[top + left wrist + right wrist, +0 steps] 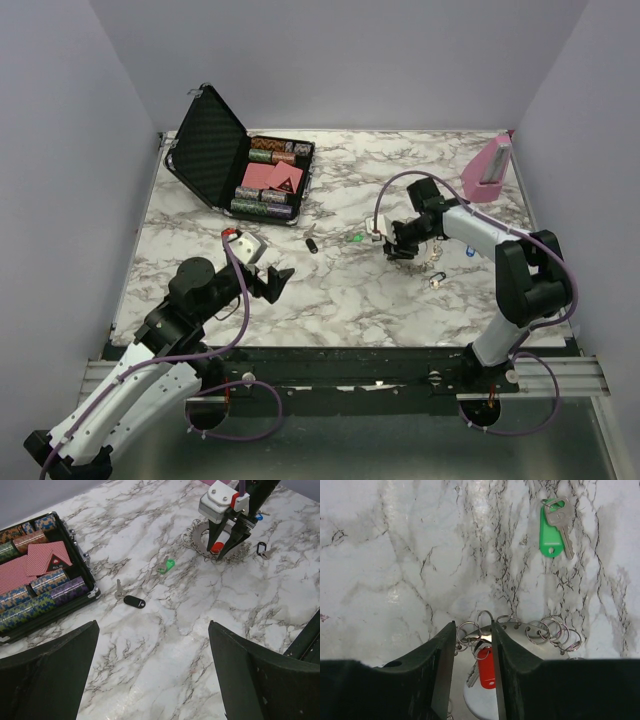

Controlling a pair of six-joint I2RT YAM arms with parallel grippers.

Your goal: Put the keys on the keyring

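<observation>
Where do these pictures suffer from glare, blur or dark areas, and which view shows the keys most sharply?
Right wrist view: a bright glare patch on the marble table; the green key is sharpest here. Left wrist view: the left gripper looks dark and soft at the bottom edge, the black key clear. Top view: even light, soft shadows, keys tiny.

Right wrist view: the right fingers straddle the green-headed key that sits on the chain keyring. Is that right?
Not quite. The key between the right fingers is the red-headed key, and it does sit on the keyring. The green-headed key lies loose, well beyond the chain and clear of it. The right wrist view shows this.
</observation>
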